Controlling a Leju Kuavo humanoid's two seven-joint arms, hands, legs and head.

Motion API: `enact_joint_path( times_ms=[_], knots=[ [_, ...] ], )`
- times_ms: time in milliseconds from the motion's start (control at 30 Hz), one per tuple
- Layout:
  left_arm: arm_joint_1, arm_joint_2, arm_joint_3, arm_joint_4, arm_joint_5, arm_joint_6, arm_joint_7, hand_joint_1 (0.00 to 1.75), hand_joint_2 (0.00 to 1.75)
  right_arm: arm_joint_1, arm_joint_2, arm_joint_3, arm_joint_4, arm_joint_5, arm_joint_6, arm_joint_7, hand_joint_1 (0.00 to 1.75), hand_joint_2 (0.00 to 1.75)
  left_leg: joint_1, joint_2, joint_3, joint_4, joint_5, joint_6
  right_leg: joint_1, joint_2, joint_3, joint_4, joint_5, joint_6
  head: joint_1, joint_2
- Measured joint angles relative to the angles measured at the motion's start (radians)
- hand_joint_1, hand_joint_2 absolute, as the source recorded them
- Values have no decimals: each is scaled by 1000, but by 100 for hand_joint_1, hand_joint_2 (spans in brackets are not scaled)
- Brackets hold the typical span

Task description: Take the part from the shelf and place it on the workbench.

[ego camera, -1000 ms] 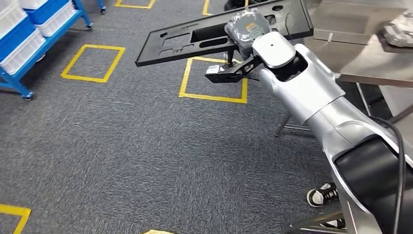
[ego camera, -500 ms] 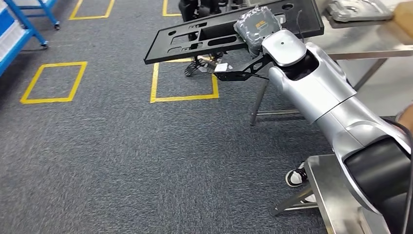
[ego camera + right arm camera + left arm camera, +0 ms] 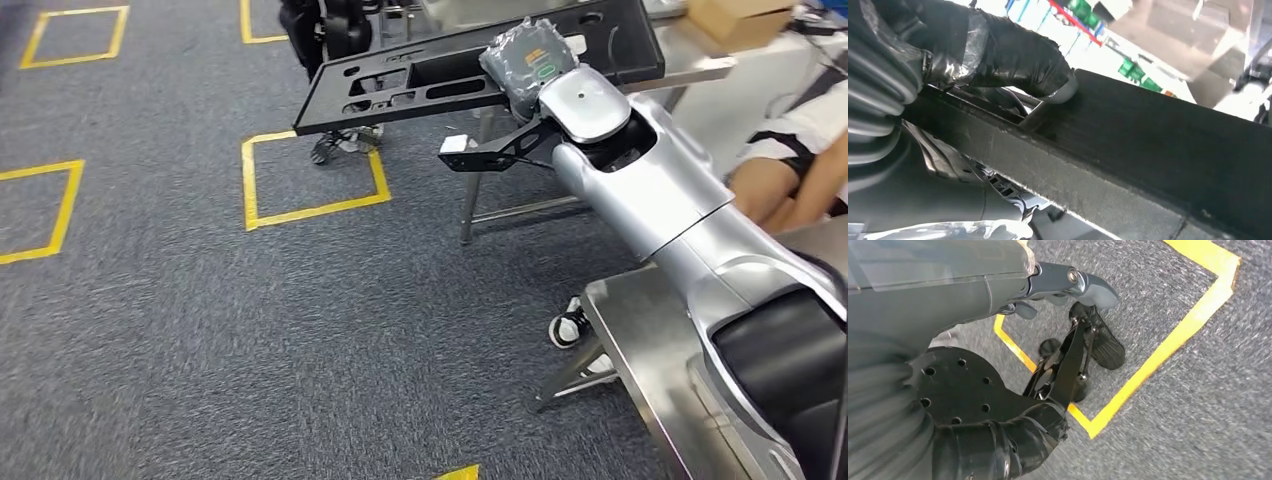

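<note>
Right now your right hand (image 3: 530, 62) is clamped on the black part (image 3: 420, 80), thumb underneath. Its long axis runs out left of the hand; the worktop (image 3: 690, 68) sits right behind and below it.

You can't read any words here; the small label on the right hand (image 3: 527, 58) is too blurry.
</note>
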Motion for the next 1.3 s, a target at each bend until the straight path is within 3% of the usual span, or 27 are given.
enact_joint_path(
  times_ms=[33,67,100,167,233,300,367,433,500,533,600,667,733,800,867,933,1000,1033,1067,1100,1167,1200,1233,1300],
  knots=[
    [0,1,0,0,0,0,-1,0,175,8,-8,0,-9,-6,0,0,175,175,-1,14,0,1,-2,0,-3,-4,-10,22,0,2,0,0],
    [0,2,0,0,1,0,-1,0,175,16,-16,0,-18,-11,0,1,175,175,-1,26,1,2,-4,0,-5,-8,0,6,17,3,0,0],
    [-1,3,0,0,1,0,-1,0,175,21,-23,0,-28,-14,0,1,175,175,-1,38,2,4,-6,-1,-5,-16,28,-45,46,3,0,0],
    [-1,3,0,0,1,0,-1,0,175,24,-33,0,-44,-20,0,3,175,175,-5,59,5,7,-14,-8,4,-59,99,-177,90,-5,0,0],
    [0,3,0,0,1,1,0,0,175,25,-39,0,-57,-23,-1,4,175,175,-9,79,10,9,-21,-17,17,-82,132,-238,100,-18,0,0],
    [-2,3,0,0,1,2,1,0,175,30,-48,0,-66,-24,-2,4,175,175,-10,98,17,8,-28,-26,19,-58,136,-243,102,-28,0,0],
    [-5,3,0,0,0,2,2,0,175,35,-59,0,-76,-25,-4,5,175,175,-5,68,11,33,-52,-35,12,-35,142,-252,106,-37,-1,0],
    [-4,3,0,0,0,3,2,0,175,42,-64,0,-83,-26,-7,8,175,175,-1,12,-33,135,-108,-40,7,-13,145,-257,108,-44,-1,0],
    [0,3,0,0,0,4,3,0,175,53,-65,0,-86,-26,-9,10,175,175,0,-8,-93,257,-152,-42,7,15,144,-255,108,-47,-1,0],
    [1,3,0,0,0,6,3,0,175,60,-65,0,-86,-27,-9,10,175,175,0,-11,-109,281,-147,-43,7,31,145,-253,108,-47,-1,0],
    [1,4,0,0,-2,9,3,0,175,70,-67,0,-87,-27,-10,10,175,175,2,-22,-91,218,-85,-42,5,63,144,-246,106,-45,-1,0],
    [4,5,0,-1,-3,10,3,0,175,72,-68,0,-89,-27,-13,11,175,175,10,-73,-46,99,-24,-41,4,92,137,-234,102,-39,-1,0],
    [4,6,0,-2,-3,11,4,0,175,73,-71,0,-91,-27,-15,12,175,175,13,-109,-25,45,-13,-39,1,119,123,-227,104,-27,-1,0],
    [0,5,0,-2,-4,11,3,0,175,78,-81,0,-93,-27,-16,12,175,175,12,-88,-21,36,-11,-31,-4,140,113,-229,110,-13,-1,0],
    [-3,6,0,-4,-3,10,3,0,175,81,-91,0,-94,-27,-15,12,175,175,12,-60,-17,23,-3,-16,-1,100,99,-206,94,-5,2,0],
    [-1,7,0,-7,0,11,3,0,175,82,-93,0,-95,-26,-15,11,175,175,9,-32,-15,15,1,-6,3,28,54,-109,39,1,4,0],
    [1,7,0,-8,2,11,3,0,175,89,-93,0,-95,-26,-15,10,175,175,5,-4,-15,15,0,-4,0,-1,3,8,-8,6,5,0],
    [1,8,0,-9,3,11,3,0,175,93,-94,0,-95,-26,-15,9,175,175,4,10,-15,15,-1,-3,0,-5,-4,26,-8,6,5,0],
    [1,8,0,-9,4,11,3,0,175,96,-94,0,-95,-26,-15,9,175,175,3,23,-14,15,-3,-4,0,-9,9,6,10,5,5,0],
    [0,8,0,-9,4,11,3,0,175,97,-94,0,-96,-26,-15,9,175,175,2,36,-11,15,-5,-4,2,-19,40,-50,40,2,5,0],
    [0,7,0,-9,4,11,3,0,175,94,-94,0,-99,-26,-15,9,175,175,-2,60,-6,16,-11,-8,16,-64,114,-184,85,-13,5,0],
    [-1,6,0,-9,4,11,3,0,175,93,-94,0,-101,-26,-15,9,175,175,-5,71,-3,16,-14,-11,23,-80,135,-224,94,-20,5,0],
    [-1,6,0,-9,4,11,3,0,175,92,-94,0,-103,-26,-15,9,175,175,-7,83,-1,16,-17,-14,30,-87,143,-242,93,-26,5,0],
    [-4,5,0,-9,4,11,3,0,175,92,-97,0,-104,-26,-15,9,175,175,-8,104,4,16,-23,-22,27,-63,147,-249,96,-36,5,0]
  ],
)
